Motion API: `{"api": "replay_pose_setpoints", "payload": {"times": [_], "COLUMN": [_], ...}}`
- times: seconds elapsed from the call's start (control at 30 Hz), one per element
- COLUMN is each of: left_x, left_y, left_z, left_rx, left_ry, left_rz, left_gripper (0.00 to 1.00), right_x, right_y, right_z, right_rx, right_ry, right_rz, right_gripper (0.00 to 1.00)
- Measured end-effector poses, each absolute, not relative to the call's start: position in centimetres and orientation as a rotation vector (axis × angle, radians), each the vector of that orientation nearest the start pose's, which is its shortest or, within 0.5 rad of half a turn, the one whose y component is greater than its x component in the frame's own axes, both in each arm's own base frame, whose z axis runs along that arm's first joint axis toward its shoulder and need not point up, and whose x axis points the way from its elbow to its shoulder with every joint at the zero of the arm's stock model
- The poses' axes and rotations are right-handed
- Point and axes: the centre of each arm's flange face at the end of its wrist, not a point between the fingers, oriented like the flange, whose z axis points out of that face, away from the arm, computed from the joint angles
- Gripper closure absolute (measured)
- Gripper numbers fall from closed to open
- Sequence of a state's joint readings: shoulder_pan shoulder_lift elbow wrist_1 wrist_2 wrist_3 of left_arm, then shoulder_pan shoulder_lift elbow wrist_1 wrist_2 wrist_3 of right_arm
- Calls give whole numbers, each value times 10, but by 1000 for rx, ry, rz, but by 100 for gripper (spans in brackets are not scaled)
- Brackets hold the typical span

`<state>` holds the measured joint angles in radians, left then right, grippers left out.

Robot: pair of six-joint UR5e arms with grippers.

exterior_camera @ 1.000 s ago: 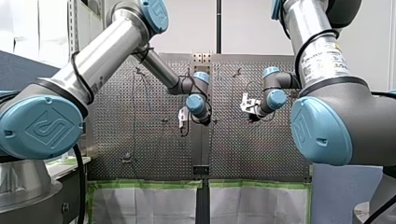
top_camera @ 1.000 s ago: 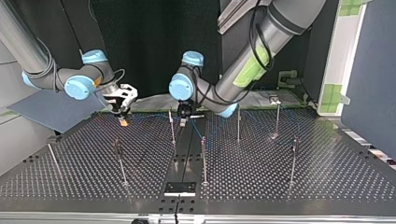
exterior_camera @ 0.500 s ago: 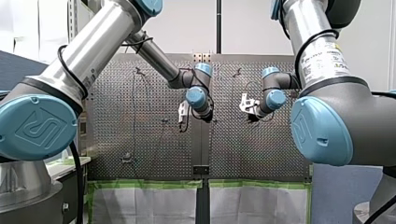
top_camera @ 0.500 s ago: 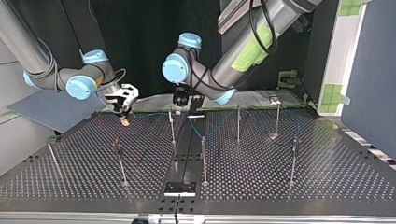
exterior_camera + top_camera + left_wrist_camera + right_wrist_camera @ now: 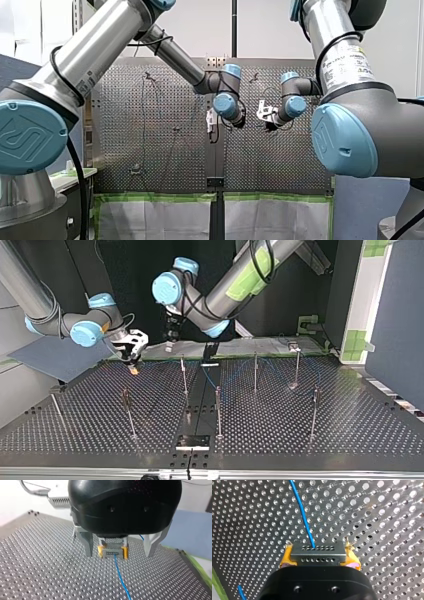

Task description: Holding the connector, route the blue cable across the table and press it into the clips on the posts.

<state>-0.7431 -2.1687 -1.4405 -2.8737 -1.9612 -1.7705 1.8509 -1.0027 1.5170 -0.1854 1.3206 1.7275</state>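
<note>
Since prior frames our left gripper [image 5: 170, 342] rose toward 10 o'clock in top view, fingers spread. We log right gripper [image 5: 132, 364] pinching connector [image 5: 317, 553] w/ blue cable [image 5: 302, 515], over counter [image 5: 300, 440], 10 o'clock sector.

Thin blue cable [image 5: 303, 517] runs off the right wrist view's edge; small dark clips [image 5: 125, 396] on the slim metal posts [image 5: 255, 372] too small to read in the top view.
</note>
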Motion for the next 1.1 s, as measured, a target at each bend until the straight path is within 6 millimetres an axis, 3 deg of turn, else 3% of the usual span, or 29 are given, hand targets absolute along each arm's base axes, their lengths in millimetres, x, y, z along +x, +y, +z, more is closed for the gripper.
{"api": "replay_pose_setpoints", "payload": {"times": [0.33, 0.57, 0.77, 1.1], "left_x": [430, 437, 451, 480], "left_y": [-518, -531, -544, -554], "left_z": [218, 197, 181, 211], "left_rx": [167, 171, 166, 94], "left_ry": [1752, 1803, 1811, 1742], "left_rz": [-352, -322, -320, -347], "left_gripper": [0, 0, 0, 0], "right_x": [321, 318, 317, 317], "right_y": [-556, -554, -553, -552], "right_z": [205, 225, 229, 228], "right_rx": [-2425, -2404, -2397, -2394], "right_ry": [1790, 1793, 1791, 1782], "right_rz": [-1927, -1971, -1977, -1975], "right_gripper": [100, 100, 100, 100]}}
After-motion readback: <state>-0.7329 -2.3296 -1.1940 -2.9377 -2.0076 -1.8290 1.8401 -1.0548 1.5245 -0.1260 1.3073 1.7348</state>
